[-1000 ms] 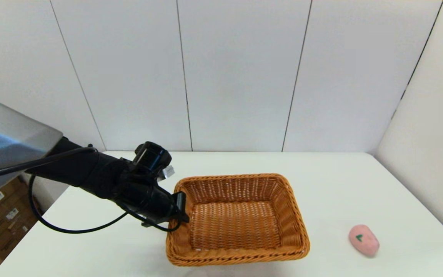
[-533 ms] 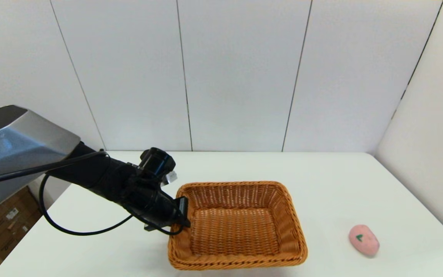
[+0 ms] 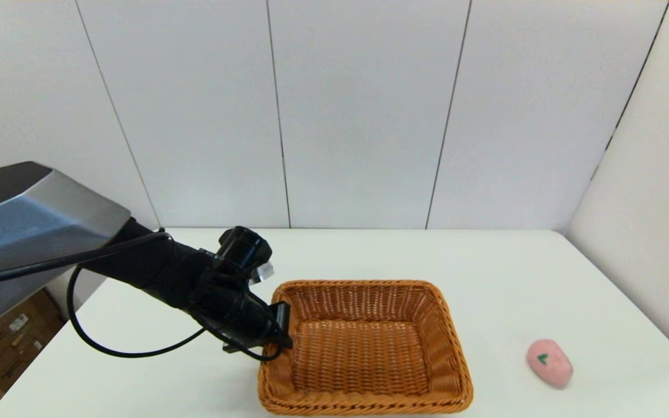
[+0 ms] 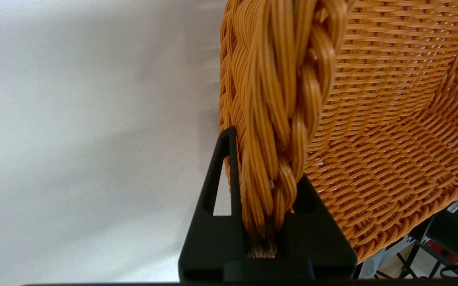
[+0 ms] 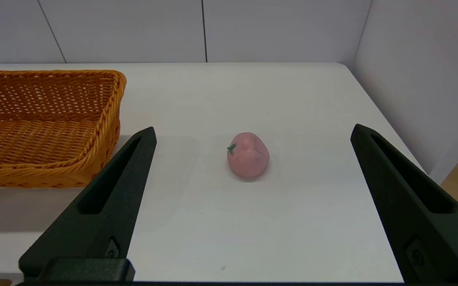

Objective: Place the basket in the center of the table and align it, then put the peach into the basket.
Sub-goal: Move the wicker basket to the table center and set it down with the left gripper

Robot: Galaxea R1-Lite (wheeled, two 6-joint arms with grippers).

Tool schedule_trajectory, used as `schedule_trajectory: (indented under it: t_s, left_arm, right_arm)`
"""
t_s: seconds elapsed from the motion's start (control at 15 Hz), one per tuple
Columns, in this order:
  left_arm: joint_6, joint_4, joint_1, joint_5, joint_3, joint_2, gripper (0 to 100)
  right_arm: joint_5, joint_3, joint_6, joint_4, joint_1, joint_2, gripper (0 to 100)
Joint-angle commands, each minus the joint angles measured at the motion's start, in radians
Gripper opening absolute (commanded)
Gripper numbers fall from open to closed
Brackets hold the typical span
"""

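The orange-brown wicker basket rests on the white table, near the front edge around the middle. My left gripper is shut on the braided rim of its left side. The left wrist view shows the rim pinched between the two black fingers of that gripper. To the right of the basket, apart from it, the pink peach lies on the table. My right gripper is out of the head view. It hovers open in front of the peach, with the basket off to one side.
White wall panels close off the back and the right side of the table. Cardboard boxes stand on the floor past the table's left edge. A black cable loops under the left arm.
The left arm has drawn the basket toward the front edge and slightly to the right, still gripping its rim. The peach has not moved.
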Motion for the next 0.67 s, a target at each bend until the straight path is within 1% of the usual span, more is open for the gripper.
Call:
schedule_trajectory:
  t_s: [0.07,0.67]
  left_arm:
    - [-0.008,0.001,0.000,0.000,0.000,0.014,0]
    - [-0.020,0.002,0.005,0.005,-0.012,0.025,0]
  right_arm:
    - [0.000,0.000,0.000,0.000,0.000,0.000,100]
    - [0.000,0.000,0.000,0.000,0.000,0.000,100]
